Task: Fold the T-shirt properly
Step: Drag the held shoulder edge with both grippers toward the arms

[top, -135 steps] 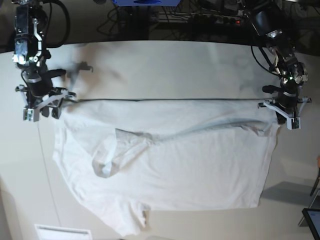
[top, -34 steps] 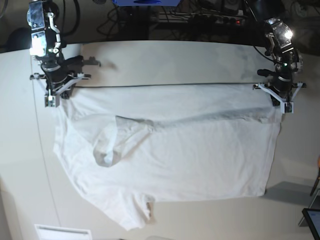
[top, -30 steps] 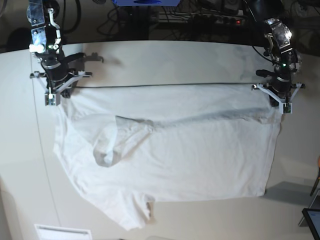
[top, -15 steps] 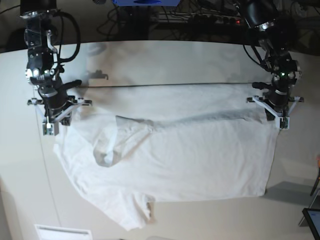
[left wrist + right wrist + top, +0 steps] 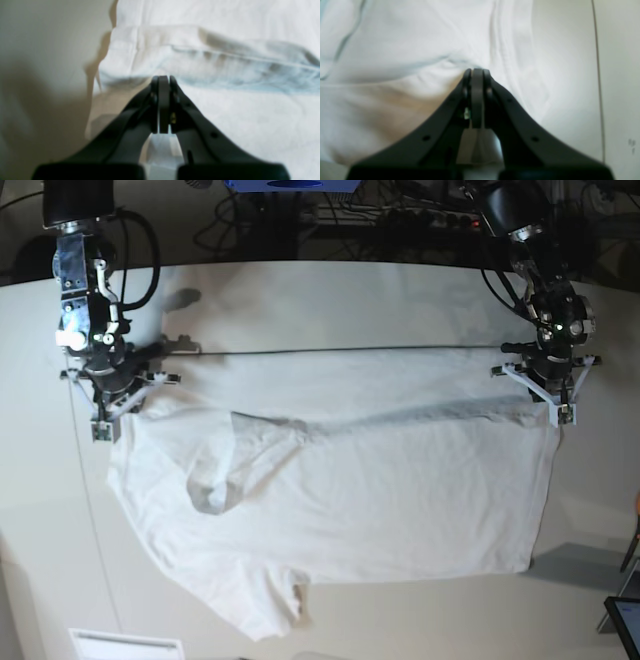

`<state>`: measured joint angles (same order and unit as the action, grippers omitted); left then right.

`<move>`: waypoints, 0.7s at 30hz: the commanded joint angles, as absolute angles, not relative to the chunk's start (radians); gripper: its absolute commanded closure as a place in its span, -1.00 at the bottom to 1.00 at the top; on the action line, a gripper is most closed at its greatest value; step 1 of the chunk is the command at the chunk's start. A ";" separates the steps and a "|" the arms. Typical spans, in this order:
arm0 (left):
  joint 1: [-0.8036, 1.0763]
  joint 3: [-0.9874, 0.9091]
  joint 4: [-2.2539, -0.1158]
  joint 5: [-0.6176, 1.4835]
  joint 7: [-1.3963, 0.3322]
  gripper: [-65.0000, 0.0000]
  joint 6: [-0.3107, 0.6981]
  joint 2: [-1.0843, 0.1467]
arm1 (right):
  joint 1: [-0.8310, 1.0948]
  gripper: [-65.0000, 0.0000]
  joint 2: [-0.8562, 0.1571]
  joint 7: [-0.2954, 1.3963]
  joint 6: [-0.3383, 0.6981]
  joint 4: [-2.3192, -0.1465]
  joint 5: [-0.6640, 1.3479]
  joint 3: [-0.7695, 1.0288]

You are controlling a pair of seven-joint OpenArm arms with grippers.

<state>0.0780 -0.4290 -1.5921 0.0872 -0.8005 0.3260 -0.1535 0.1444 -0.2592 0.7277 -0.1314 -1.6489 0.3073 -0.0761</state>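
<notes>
The white T-shirt (image 5: 350,490) lies spread on the pale table (image 5: 330,300), its far edge pulled straight between both arms. One sleeve is folded over the body at the left. My left gripper (image 5: 556,408) is at the shirt's far right corner, shut on the cloth. In the left wrist view the left gripper (image 5: 161,78) has its jaws pressed together at a hemmed fold of the T-shirt (image 5: 225,112). My right gripper (image 5: 103,423) is shut on the far left corner. In the right wrist view the right gripper (image 5: 474,71) pinches the T-shirt (image 5: 395,62) beside a hem.
Dark cables and equipment (image 5: 330,215) run along the table's far edge. A thin line (image 5: 92,500) crosses the tabletop at the left. A white label (image 5: 125,643) sits at the near left, and a dark screen corner (image 5: 625,620) at the near right.
Both grippers have shifted toward the near side along the shirt's ends, the left still shut on its corner and the right now closed on its own. The far edge has stayed straight and the shirt's body has not moved.
</notes>
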 commanded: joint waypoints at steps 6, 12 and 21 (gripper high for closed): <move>0.097 -0.423 -1.607 0.093 -0.785 1.00 0.325 -0.177 | 0.189 0.96 -0.278 0.728 -0.137 -1.669 0.298 -0.065; 0.157 -0.421 -1.606 0.093 -0.785 1.00 0.325 -0.177 | 0.274 0.96 -0.278 0.727 -0.139 -1.699 0.298 -0.062; 0.240 -0.421 -1.609 0.093 -0.785 1.00 0.328 -0.177 | 0.352 0.96 -0.278 0.725 -0.139 -1.764 0.297 0.001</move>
